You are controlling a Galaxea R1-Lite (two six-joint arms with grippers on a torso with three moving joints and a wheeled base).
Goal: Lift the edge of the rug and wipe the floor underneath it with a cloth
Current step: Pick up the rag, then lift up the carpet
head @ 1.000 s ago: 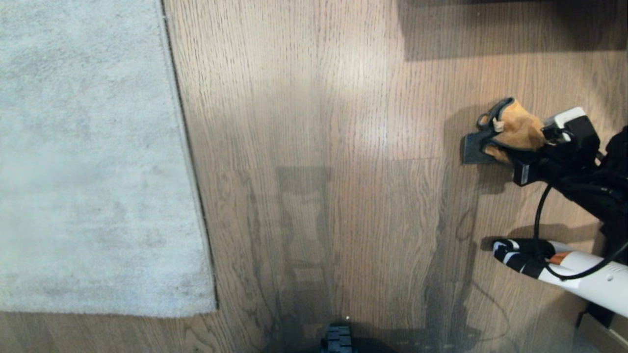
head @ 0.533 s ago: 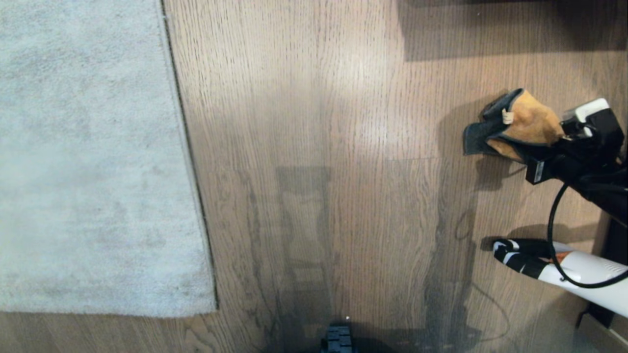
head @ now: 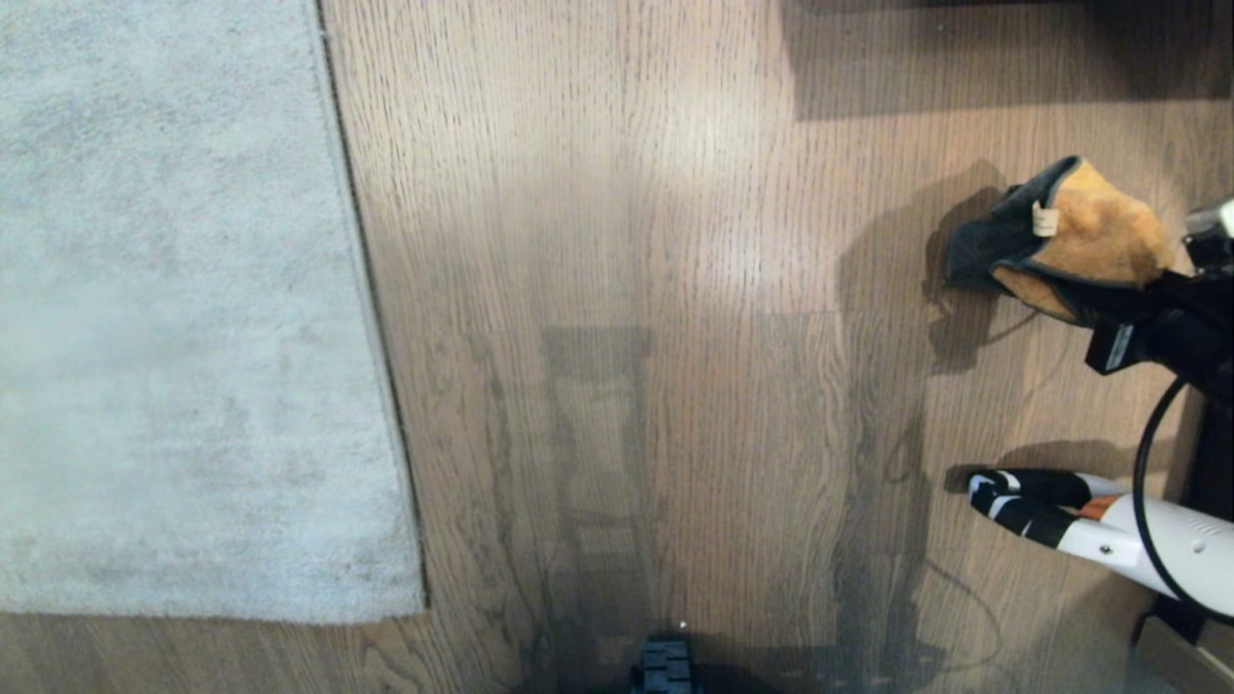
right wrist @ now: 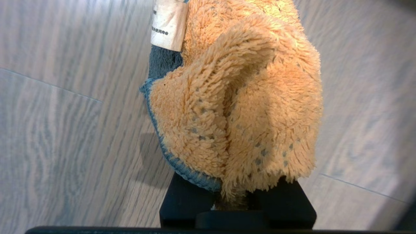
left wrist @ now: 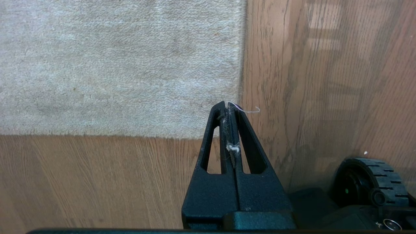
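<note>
At the near edge of the head view, a black ridged part of the robot's base [head: 663,667] is seen on the floor [head: 617,289]. In the left wrist view, the left gripper [left wrist: 229,109] is seen with its fingers pressed together and nothing between them but wisps of lint; it is poised above the rug's near right corner. The rug edge [head: 371,318] is laid flat along the left of the scene, its square corner [head: 416,602] at the near end, with wood-grain planks to its right. At the near right, a white and black tool [head: 1051,509] is seen lying on the planks. Farther off at the right, the cloth [head: 1070,241] is pinched by the right gripper [right wrist: 237,198], held clear of the floor, orange face outward, grey trim and a white tag [right wrist: 168,24] showing.
</note>
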